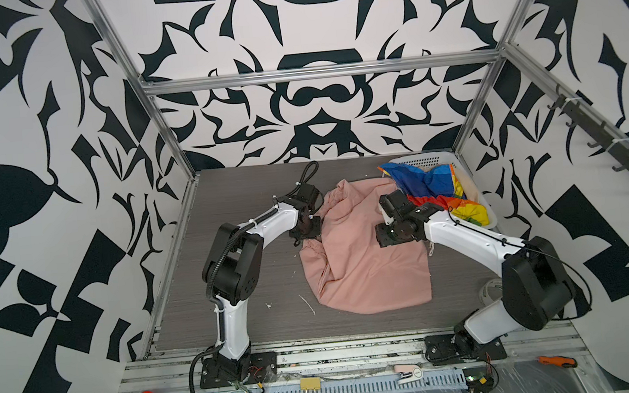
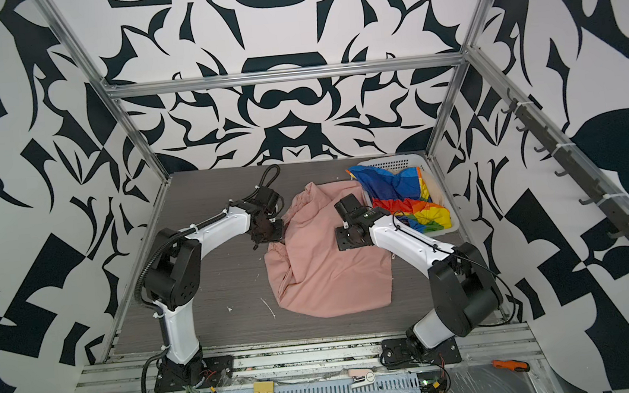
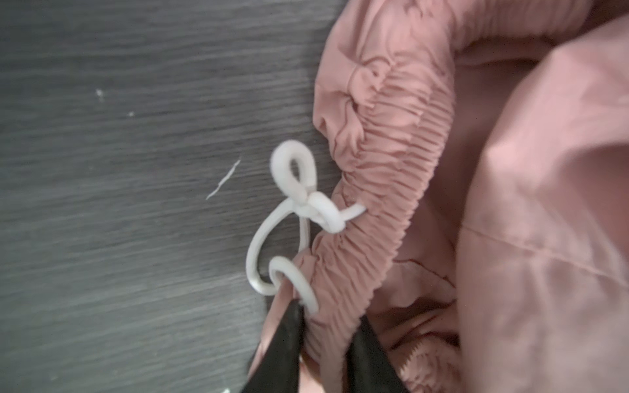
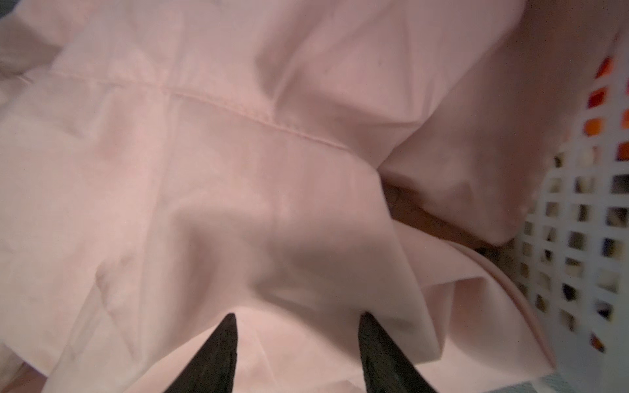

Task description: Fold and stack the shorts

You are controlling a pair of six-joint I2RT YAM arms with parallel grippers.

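Flattening step on the salmon-pink shorts [image 1: 365, 263], crumpled mid-table [image 1: 243, 289]: my left gripper [image 3: 328, 321] is clamped on their gathered waistband, my right gripper [image 4: 296, 323] hangs spread over leg cloth, next I'd pinch there and pull flat

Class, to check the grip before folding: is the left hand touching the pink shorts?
Touching. The left wrist view shows the left hand closed on the pink shorts, fingers pressing both sides of the gathered waistband.
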